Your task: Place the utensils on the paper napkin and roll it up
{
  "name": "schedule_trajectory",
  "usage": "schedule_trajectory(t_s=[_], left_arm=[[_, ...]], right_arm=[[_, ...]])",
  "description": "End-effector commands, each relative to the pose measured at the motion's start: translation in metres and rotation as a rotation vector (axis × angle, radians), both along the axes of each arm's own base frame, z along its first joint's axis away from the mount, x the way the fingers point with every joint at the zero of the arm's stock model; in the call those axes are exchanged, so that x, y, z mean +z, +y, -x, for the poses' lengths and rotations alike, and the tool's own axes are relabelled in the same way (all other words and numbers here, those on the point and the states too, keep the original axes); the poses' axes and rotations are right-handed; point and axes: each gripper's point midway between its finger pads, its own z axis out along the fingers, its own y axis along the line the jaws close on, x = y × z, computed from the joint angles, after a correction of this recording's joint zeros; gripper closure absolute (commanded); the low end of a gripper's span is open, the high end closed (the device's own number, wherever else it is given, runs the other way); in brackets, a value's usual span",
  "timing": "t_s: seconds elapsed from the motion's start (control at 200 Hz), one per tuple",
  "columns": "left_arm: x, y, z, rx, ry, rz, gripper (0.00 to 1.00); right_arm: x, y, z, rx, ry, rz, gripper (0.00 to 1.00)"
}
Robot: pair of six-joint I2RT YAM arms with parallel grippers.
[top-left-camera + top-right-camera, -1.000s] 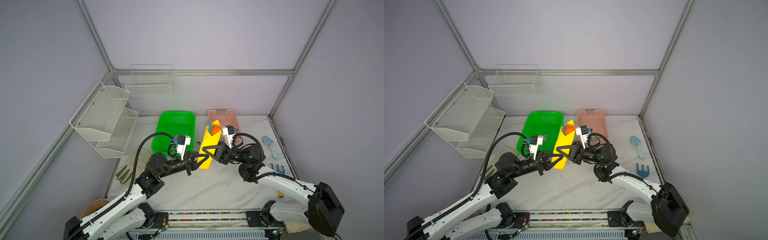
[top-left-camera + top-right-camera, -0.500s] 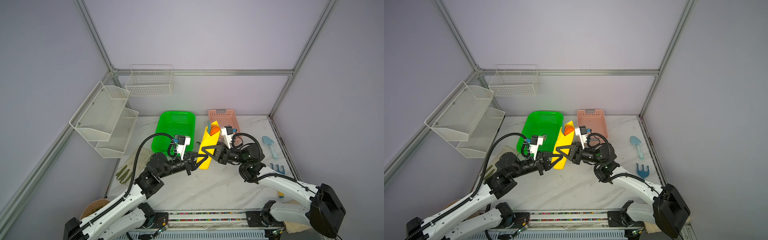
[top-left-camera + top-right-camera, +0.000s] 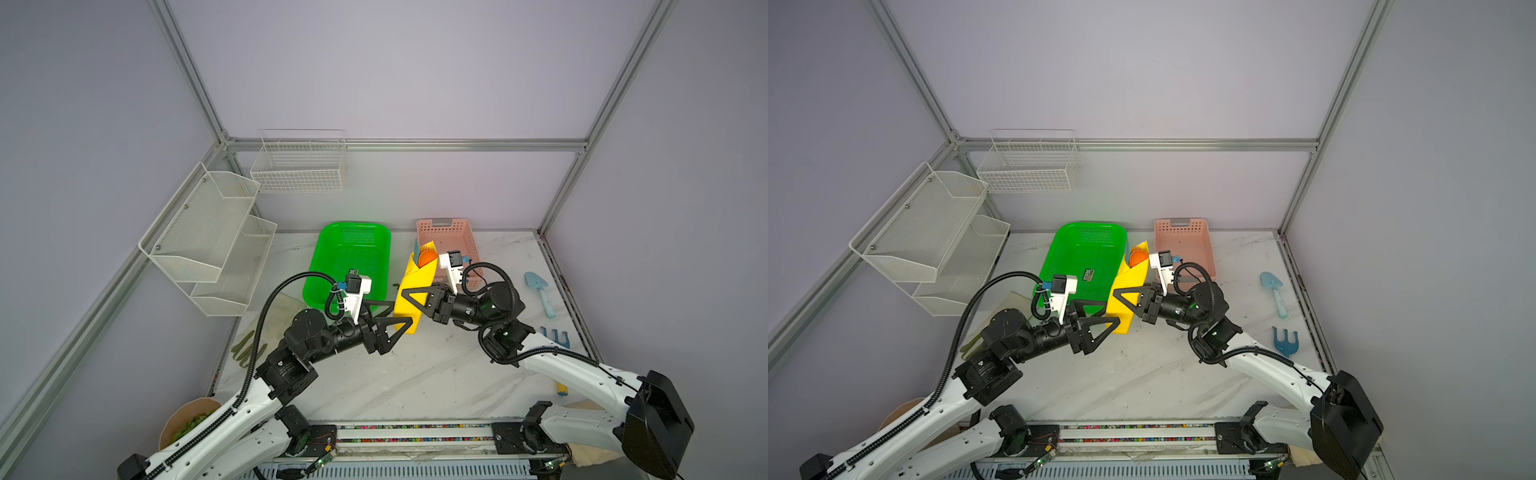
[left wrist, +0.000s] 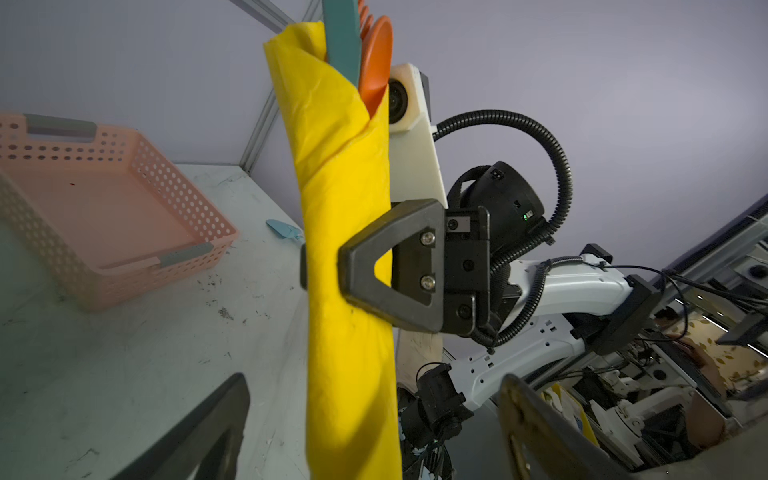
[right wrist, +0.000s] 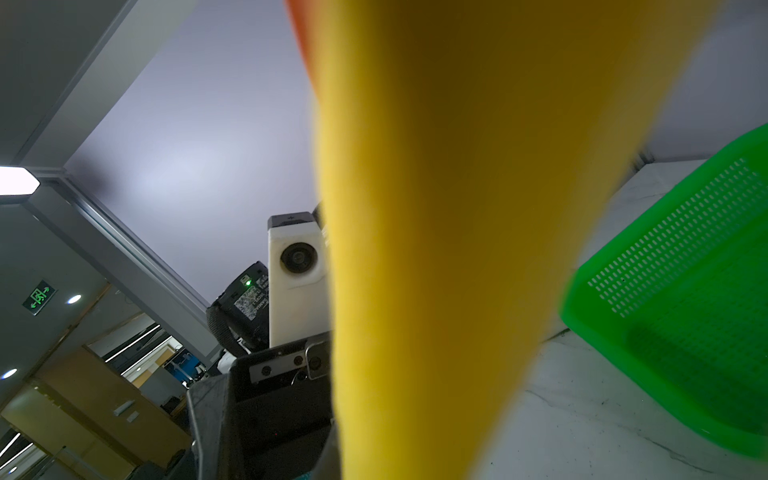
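Rolling appears to be finishing: right gripper (image 4: 332, 270) is clamping the napkin (image 4: 345, 166) around the utensils (image 4: 376, 58), and left gripper (image 3: 402, 312) is gaping beside the napkin. Next, probably a gentle set-down.

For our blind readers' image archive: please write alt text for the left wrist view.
The right gripper clamps a bright yellow rolled paper napkin mid-length; a teal plastic utensil and an orange plastic spoon poke from one end. A pink perforated basket sits beyond.

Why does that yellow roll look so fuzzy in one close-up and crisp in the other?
Right wrist view: the napkin sits almost against the lens, so it is out of focus; left wrist view: farther off, its creases sharp.
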Motion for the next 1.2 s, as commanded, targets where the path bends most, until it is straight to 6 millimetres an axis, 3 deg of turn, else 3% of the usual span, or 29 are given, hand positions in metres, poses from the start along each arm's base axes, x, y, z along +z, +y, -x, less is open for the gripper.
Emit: schedule_trajectory(t_s=[0.0,0.15,0.22,0.32,0.345,0.39,0.48,0.55,0.69,0.83,0.95,1.105,1.195], left_arm=[[0.009,0.053,-0.024,0.314,-0.016,-0.085,0.07],[0.003,0.126,-0.051,0.707,0.039,-0.199,0.14],[0.004,0.138,-0.068,0.778,0.056,-0.275,0.16],[-0.008,0.138,-0.106,0.763,0.136,-0.357,0.16],[-0.011,0.143,-0.117,0.771,0.158,-0.367,0.16],[-0.016,0.150,-0.136,0.781,0.183,-0.381,0.16],[-0.027,0.182,-0.180,0.831,0.262,-0.356,0.16],[-0.051,0.203,-0.215,0.840,0.366,-0.331,0.16],[-0.098,0.218,-0.265,0.852,0.484,-0.418,0.16],[-0.116,0.227,-0.292,0.861,0.509,-0.482,0.16],[-0.132,0.236,-0.308,0.872,0.554,-0.539,0.15],[-0.154,0.237,-0.318,0.831,0.581,-0.609,0.15],[-0.157,0.241,-0.319,0.846,0.590,-0.626,0.15]], right_arm=[[0.016,-0.004,-0.012,-0.087,-0.037,0.039,1.00],[-0.001,0.012,-0.035,-0.104,0.007,0.150,1.00],[-0.010,0.019,-0.046,-0.120,0.041,0.181,1.00],[-0.019,0.028,-0.059,-0.131,0.074,0.220,1.00],[-0.016,0.028,-0.059,-0.134,0.070,0.223,1.00],[-0.028,0.034,-0.065,-0.131,0.094,0.249,1.00],[-0.033,0.035,-0.069,-0.138,0.107,0.263,1.00],[-0.037,0.036,-0.070,-0.139,0.119,0.272,1.00],[-0.039,0.036,-0.071,-0.137,0.123,0.284,1.00],[-0.039,0.034,-0.070,-0.138,0.113,0.291,1.00],[-0.052,0.035,-0.072,-0.136,0.126,0.310,1.00],[-0.062,0.035,-0.073,-0.128,0.126,0.326,1.00],[-0.062,0.033,-0.075,-0.132,0.126,0.326,1.00]])
